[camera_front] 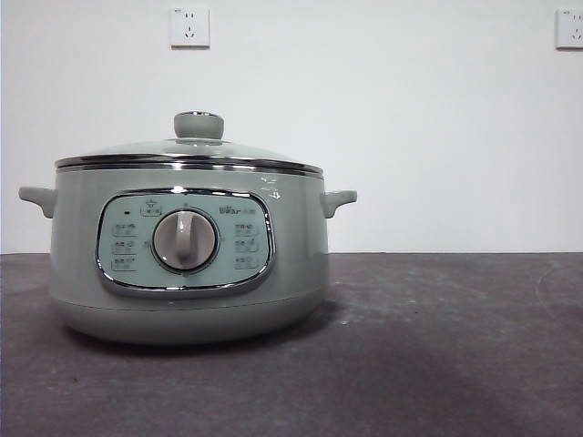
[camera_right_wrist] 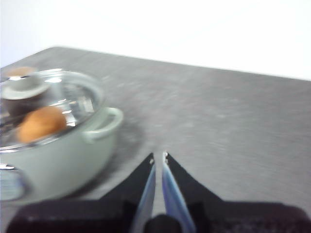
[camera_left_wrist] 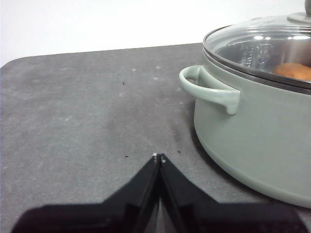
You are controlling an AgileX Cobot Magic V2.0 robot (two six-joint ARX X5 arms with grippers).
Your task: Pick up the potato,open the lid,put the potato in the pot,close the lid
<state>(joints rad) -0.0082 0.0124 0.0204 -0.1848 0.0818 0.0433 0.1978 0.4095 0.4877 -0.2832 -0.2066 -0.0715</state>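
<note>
Orange-brown potato (camera_right_wrist: 41, 123) lying inside pot (camera_front: 187, 264), glass lid (camera_front: 187, 153) sitting closed on top. Left end effector (camera_left_wrist: 158, 158) and right end effector (camera_right_wrist: 158, 157) hovering over bench (camera_front: 437, 346) beside pot, jaws pinched together, gripping nothing.

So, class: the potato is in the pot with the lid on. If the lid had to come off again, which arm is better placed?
Hard to call. Both the left gripper and the right gripper wait shut beside the pot, neither near the lid over the potato.

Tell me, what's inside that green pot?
Through the glass lid on the pot, both wrist views show an orange-brown potato. The front view hides the inside, so the pot's floor cannot be seen.
</note>
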